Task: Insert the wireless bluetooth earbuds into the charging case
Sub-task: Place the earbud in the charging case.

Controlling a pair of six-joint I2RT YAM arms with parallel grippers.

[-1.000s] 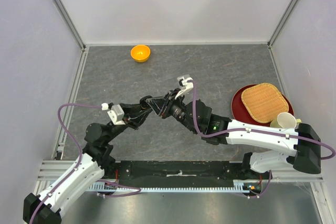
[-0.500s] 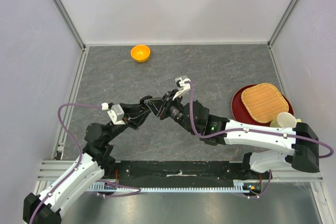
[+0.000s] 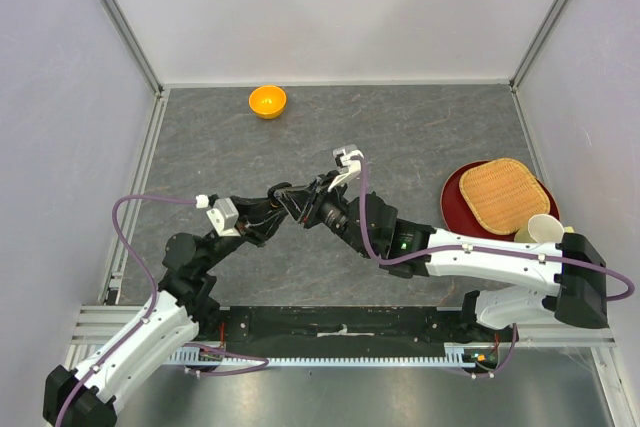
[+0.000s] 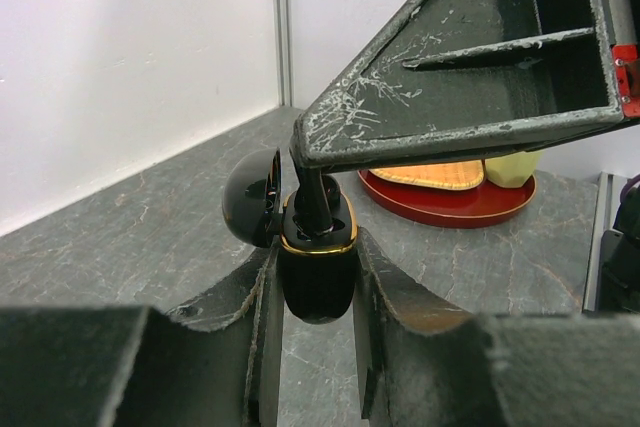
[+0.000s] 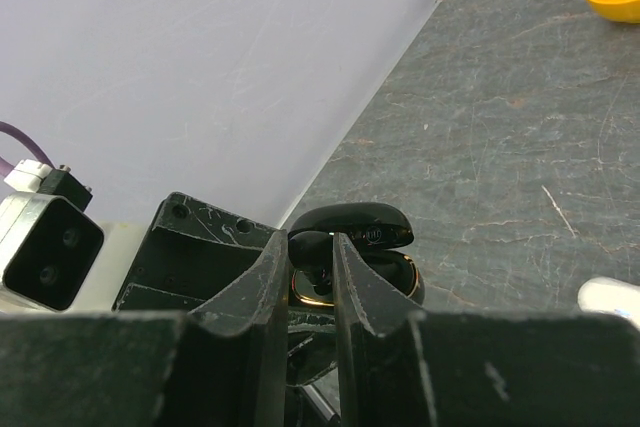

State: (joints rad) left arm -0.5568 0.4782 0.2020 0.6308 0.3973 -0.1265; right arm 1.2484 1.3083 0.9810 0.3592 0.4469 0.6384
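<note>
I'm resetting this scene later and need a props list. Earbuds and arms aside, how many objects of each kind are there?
orange bowl: 1
red plate: 1
woven tray: 1
pale cup: 1
black charging case: 1
Total: 5

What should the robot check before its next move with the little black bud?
1. Case squeezed by left gripper: ok.
2. Lid open: ok.
3. Black bud pinched by right gripper: ok.
4. Bud right at the case's opening: ok.
5. Bud pushed all the way in: cannot tell.
</note>
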